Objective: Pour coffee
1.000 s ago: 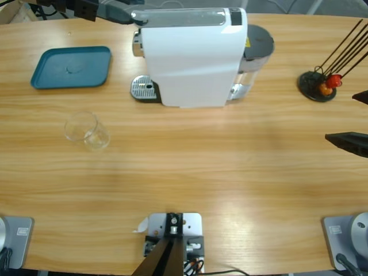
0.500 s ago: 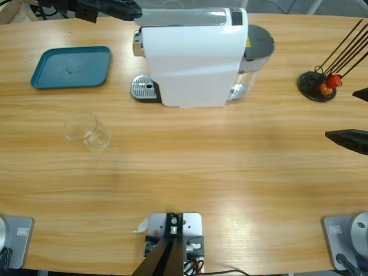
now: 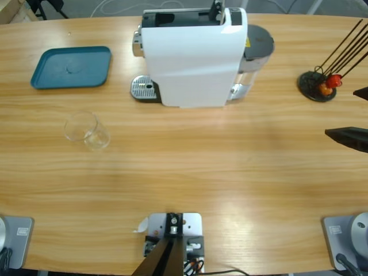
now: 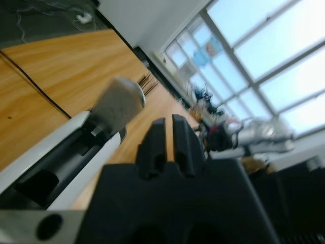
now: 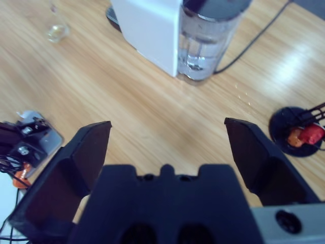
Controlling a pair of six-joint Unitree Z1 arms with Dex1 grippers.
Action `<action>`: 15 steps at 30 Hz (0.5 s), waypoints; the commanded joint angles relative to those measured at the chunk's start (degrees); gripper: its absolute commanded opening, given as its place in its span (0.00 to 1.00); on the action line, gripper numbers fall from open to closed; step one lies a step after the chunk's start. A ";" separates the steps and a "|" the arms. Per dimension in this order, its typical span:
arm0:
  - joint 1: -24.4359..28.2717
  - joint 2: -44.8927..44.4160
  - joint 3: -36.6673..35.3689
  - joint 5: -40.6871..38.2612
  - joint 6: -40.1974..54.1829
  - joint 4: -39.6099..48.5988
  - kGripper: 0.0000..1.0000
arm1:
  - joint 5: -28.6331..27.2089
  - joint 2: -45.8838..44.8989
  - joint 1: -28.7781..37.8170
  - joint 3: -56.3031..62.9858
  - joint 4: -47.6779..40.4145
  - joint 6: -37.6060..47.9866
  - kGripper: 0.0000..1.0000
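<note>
1. Finding no dark brown coffee in any view: the clear drinking glass point(image 3: 86, 131) is standing mouth up on the long wooden table point(image 3: 230, 172) and looking empty. It is sitting well apart from the perforated silver drip plate point(image 3: 144, 89) of the boxy white coffee machine point(image 3: 192, 63), off toward the table's near left.
2. Left gripper point(image 4: 167, 122): jaws pressing together on nothing, hovering over the machine's open top just beside its raised silver lever point(image 4: 119, 104). Judging this arm the nearer to the glass.
3. Right gripper point(image 5: 167, 127): jaws spread wide, holding nothing, waiting at the table's right edge point(image 3: 355, 115), near the black stand with orange-red capsules point(image 3: 317, 86). Bare table lying between these jaws and the glass.
4. High view not showing the left arm at all; only the left wrist view is placing it. Right wrist view alone showing the machine's clear water tank point(image 5: 210, 35) side-on, with the glass point(image 5: 57, 31) far beyond.
</note>
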 commanded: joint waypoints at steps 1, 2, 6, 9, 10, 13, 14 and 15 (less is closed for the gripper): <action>-8.57 -12.18 15.40 36.74 30.52 12.10 1.00 | -21.55 4.95 -2.92 2.45 -4.31 13.70 1.00; -10.21 -13.29 15.91 42.15 33.97 15.25 1.00 | -23.71 6.46 -3.48 2.82 -4.44 14.66 1.00; -12.44 -16.89 22.63 45.44 38.08 16.09 1.00 | -30.76 8.97 -8.27 8.06 -10.53 17.92 0.97; -12.44 -18.31 28.53 41.59 39.42 16.27 1.00 | -30.74 10.71 -10.73 14.16 -20.99 20.43 0.92; -12.44 -18.86 30.13 40.38 40.42 16.36 1.00 | -30.69 11.93 -11.34 16.13 -24.19 21.29 0.92; -12.44 -21.39 34.47 38.86 41.75 16.34 1.00 | -30.59 14.90 -13.33 20.29 -32.67 22.86 0.92; -12.37 -22.48 35.70 39.52 41.63 16.31 1.00 | -30.41 16.25 -13.43 21.52 -35.43 23.12 0.92; -12.07 -24.08 36.95 41.08 41.61 16.23 1.00 | -30.57 18.38 -13.50 22.91 -38.08 23.66 0.92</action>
